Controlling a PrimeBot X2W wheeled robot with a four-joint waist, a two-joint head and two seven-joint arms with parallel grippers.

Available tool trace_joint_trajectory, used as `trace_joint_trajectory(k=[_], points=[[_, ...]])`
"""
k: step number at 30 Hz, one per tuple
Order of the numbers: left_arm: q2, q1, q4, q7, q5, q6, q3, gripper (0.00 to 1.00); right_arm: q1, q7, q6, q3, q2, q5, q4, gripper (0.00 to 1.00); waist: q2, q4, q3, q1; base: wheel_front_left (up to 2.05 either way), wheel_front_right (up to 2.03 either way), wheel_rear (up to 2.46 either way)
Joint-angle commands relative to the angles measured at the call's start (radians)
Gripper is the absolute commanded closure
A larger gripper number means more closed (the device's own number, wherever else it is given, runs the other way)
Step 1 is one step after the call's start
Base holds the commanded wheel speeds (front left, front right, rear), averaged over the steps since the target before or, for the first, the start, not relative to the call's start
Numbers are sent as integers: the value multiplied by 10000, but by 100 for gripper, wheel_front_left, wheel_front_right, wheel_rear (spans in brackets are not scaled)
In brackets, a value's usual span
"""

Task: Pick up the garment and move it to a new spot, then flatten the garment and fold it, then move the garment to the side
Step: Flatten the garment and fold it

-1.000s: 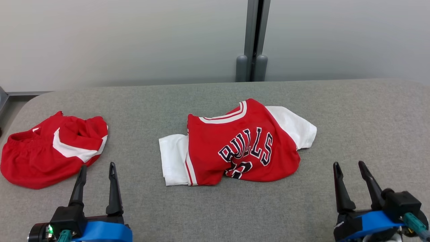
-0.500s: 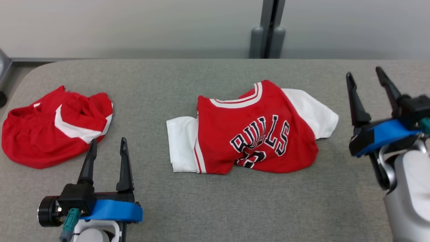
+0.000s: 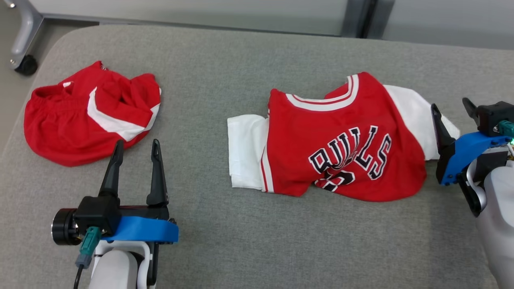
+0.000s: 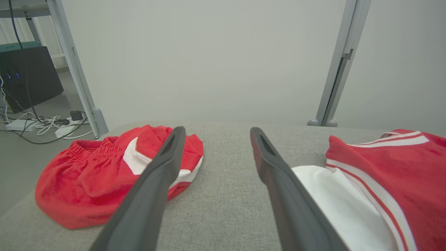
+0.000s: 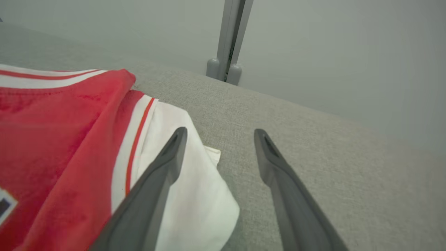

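Step in hand, as judged: step 1 of the task, the approach to pick up the garment, with no grasp made yet. The garment taken as the target is the red jersey with dark lettering, lying crumpled and partly doubled over on the grey desk, centre to right of centre in the head view. 1 white sleeve sticks out toward the right edge of the frame and a second white panel toward the centre. A separate pair of red shorts lies bunched at the upper left of the frame, well apart from the jersey. The right hand sits at the right edge of the frame, fingers spread wide and holding nothing. In the right wrist view 1 finger lies across the white sleeve and the other across bare desk, so the sleeve edge falls between them; whether a fingertip touches the cloth cannot be told. The left hand is at the lower left of the frame, also spread wide and empty, its fingers pointing at bare desk between the shorts and the jersey. The next move calls for lowering the right hand until the sleeve edge sits between the fingers, then closing on the cloth alone. The left hand would need to travel toward the centre white panel for a 2-point lift.
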Motion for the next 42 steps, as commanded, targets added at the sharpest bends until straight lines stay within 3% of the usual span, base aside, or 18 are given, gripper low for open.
trace_joint_trajectory(k=[1,9,10,11,18,23,29,35,42], points=[[-29,-183,25,-48,-54,35,-22,0,-320,-139,1,34,-64,39,550,0,0,251,275,-2,0,0,0],[-40,-260,56,-48,-241,156,-231,0,-770,-499,3,189,124,291,2653,0,0,493,401,-2,0,0,0],[-42,-239,58,-48,-247,184,-244,0,-778,-545,3,226,194,381,2856,54,0,490,379,-2,0,0,0],[-41,-205,67,-48,-242,212,-244,0,-806,-625,3,259,255,478,2979,100,0,479,349,-2,0,0,0],[-40,-73,92,-48,-276,255,-243,0,-1131,-1191,1,212,76,974,3264,100,0,297,80,-2,0,0,0],[-40,66,145,-48,-229,222,-153,0,-1073,-1384,1,-362,-520,1413,3084,100,0,142,-265,-2,0,0,0],[-41,298,204,-48,-154,162,63,0,-597,-1401,1,-1120,-1076,1428,1823,100,0,-47,-713,-2,0,0,0],[-40,579,251,-48,-158,101,228,0,144,-1403,1,-965,-301,1319,-231,100,0,-256,-1232,-2,0,0,0],[-40,697,185,-48,-52,7,382,0,1213,-1399,1,1041,866,1534,-2690,100,0,-250,-1568,-2,0,0,0]])
